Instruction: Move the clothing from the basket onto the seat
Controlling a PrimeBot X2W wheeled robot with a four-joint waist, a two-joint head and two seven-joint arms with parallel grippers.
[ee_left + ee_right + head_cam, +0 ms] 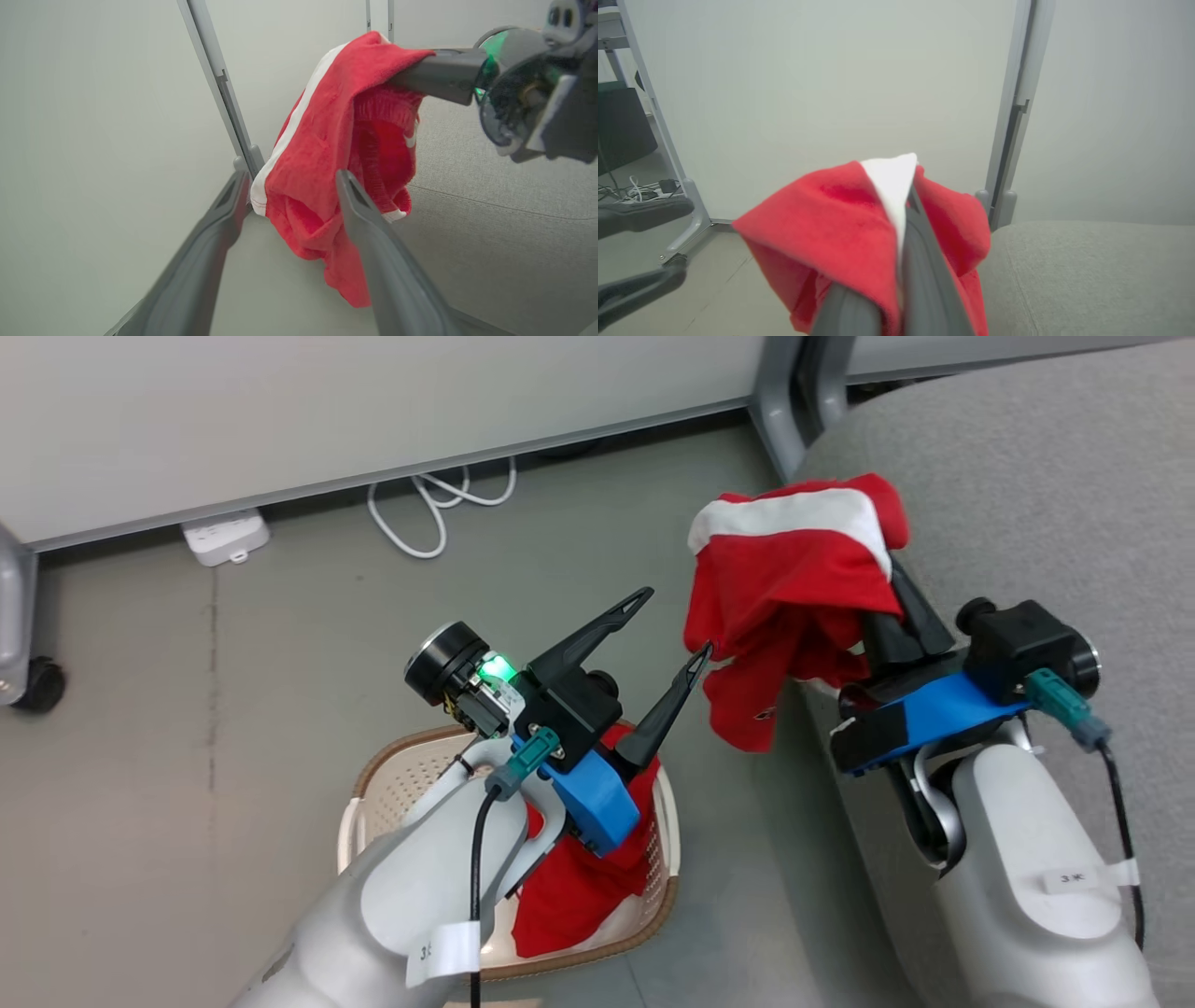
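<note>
**Red garment in the right hand at the sofa's edge, left hand open**

Head view: your right hand point(901, 602) is shut on a red garment point(789, 588) with a white band. The garment is bunched and hangs at the left edge of the grey sofa point(1027, 476), near its rounded corner, part of it over the floor point(280, 663). Your left hand point(674, 621) stands above the basket point(373, 775) with its jaws spread wide and nothing between them. One fingertip sits right at the cloth's edge; you cannot tell whether it touches. More red clothing point(569, 896) lies in the basket, which is on the floor just beside the sofa's front. A power strip point(224, 537) and a white cable point(429, 513) lie by the wall.

Left wrist view: the two fingers of the left hand point(292, 176) frame the hanging garment point(327, 140) without closing on it. A right-hand finger point(444, 74) carries the garment from above, with the sofa point(490, 210) behind.

Right wrist view: the right hand point(920, 261) is closed, with the garment point(822, 224) draped over its fingers, and the sofa point(1087, 270) is at lower right.
</note>
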